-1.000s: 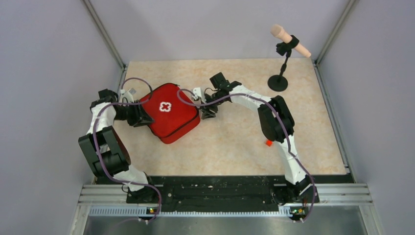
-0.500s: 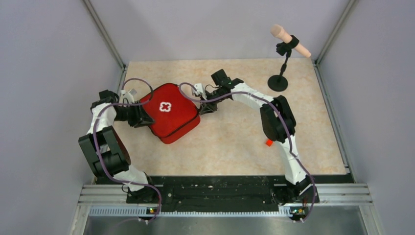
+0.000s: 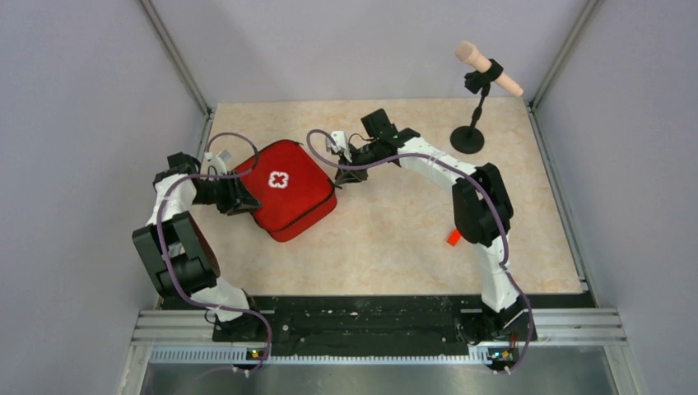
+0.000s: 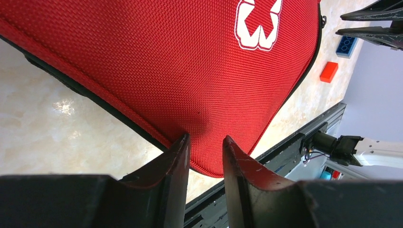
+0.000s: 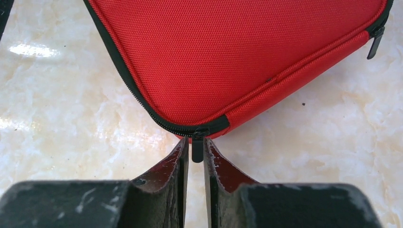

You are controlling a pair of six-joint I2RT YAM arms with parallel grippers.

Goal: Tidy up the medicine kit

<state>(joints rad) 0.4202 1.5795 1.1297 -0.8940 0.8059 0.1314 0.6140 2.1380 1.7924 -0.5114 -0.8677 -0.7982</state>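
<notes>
My left hand (image 4: 205, 138) is pinched narrow on the edge of the medicine kit (image 3: 288, 188), with red fabric showing between the fingers. The kit lies closed, cross up, on the left side of the counter (image 3: 395, 239). My right hand (image 5: 196, 140) sits at the kit's right corner, fingers drawn to a slit, nipping the black zipper pull (image 5: 197, 149).

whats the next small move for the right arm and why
Probably draw the zipper pull along its track: the right fingers look closed on it at a corner of the zipped-shut medicine kit, while the left fingers pin its other side.
</notes>
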